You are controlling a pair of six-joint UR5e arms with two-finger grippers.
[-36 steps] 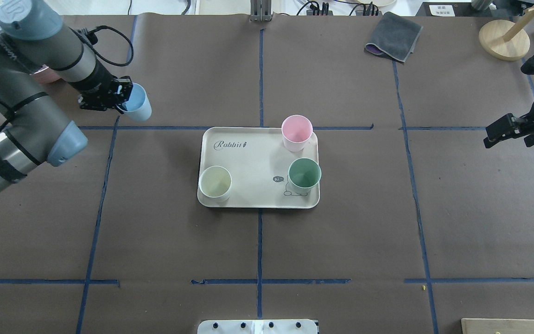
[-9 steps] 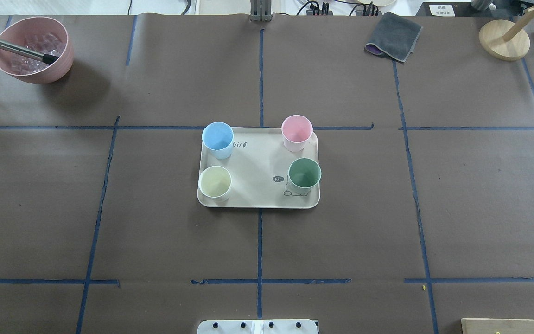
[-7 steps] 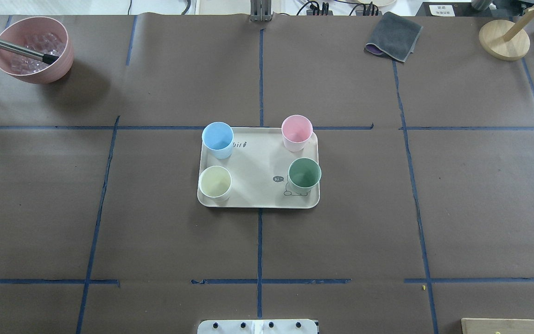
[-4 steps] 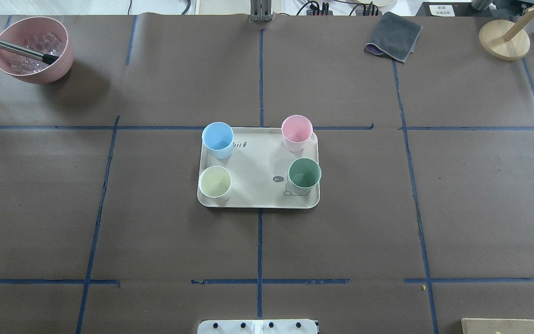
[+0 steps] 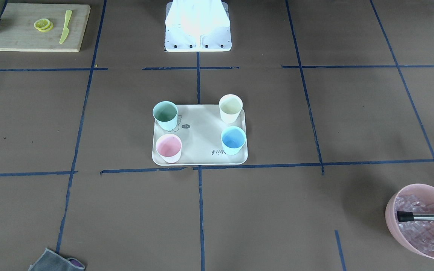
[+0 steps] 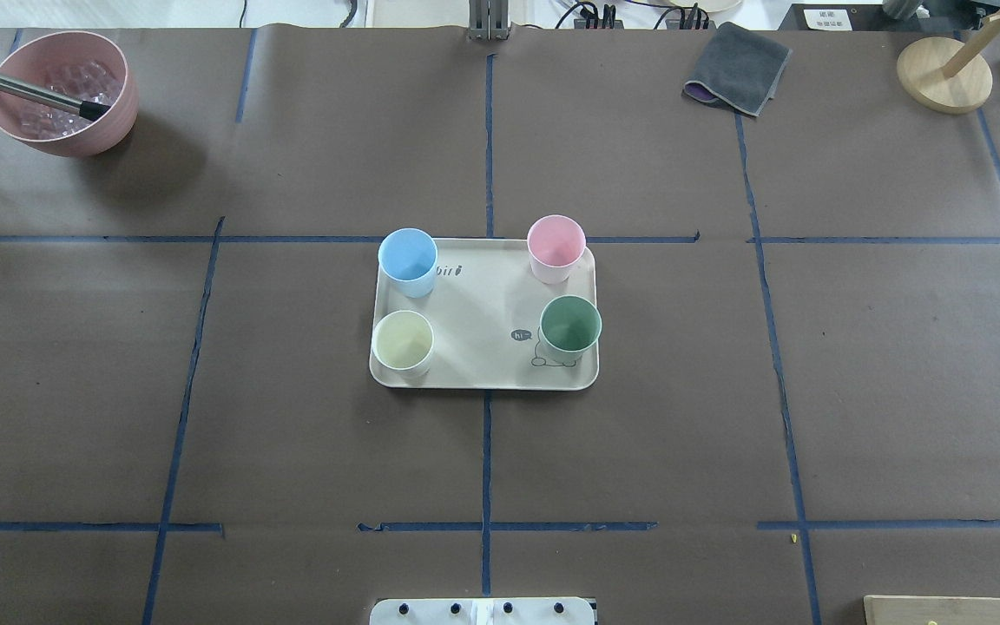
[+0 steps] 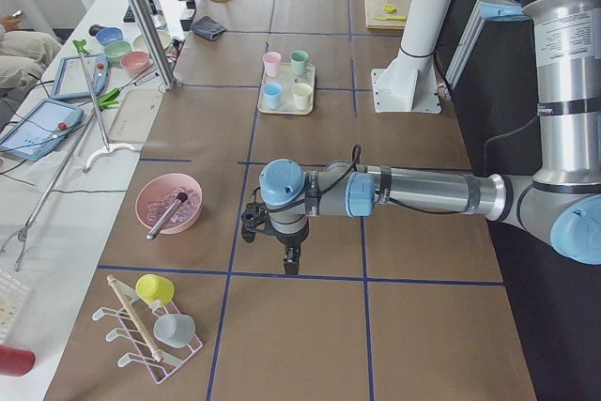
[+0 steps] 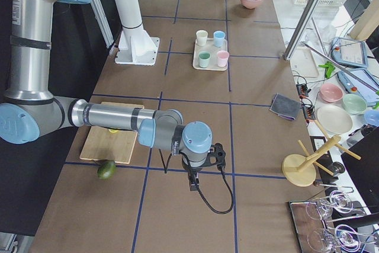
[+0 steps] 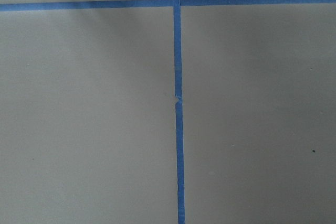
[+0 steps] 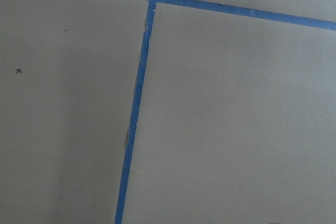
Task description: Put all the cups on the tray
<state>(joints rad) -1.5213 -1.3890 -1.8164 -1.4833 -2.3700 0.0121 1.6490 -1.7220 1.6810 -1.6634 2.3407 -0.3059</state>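
The cream tray (image 6: 483,304) lies at the table's middle. All four cups stand upright on it, one near each corner: light blue (image 6: 407,260), pale pink (image 6: 555,247), mint green (image 6: 569,325), cream-yellow (image 6: 403,341). The front-facing view shows the same: the tray (image 5: 202,139), blue cup (image 5: 233,140), pink cup (image 5: 168,147), green cup (image 5: 165,114), yellow cup (image 5: 230,108). My left gripper (image 7: 291,260) shows only in the exterior left view, far from the tray; I cannot tell its state. My right gripper (image 8: 193,183) shows only in the exterior right view; I cannot tell its state. Both wrist views show only taped table paper.
A pink bowl of ice cubes (image 6: 62,91) with a metal handle in it stands far left. A grey cloth (image 6: 737,68) and a wooden stand (image 6: 943,74) are far right. A cutting board (image 5: 38,26) holds lemon slices and a knife.
Five seconds ago my left gripper held the blue cup at the far left; it now stands on the tray and both arms are out of the overhead view. Nothing moved in the last second.
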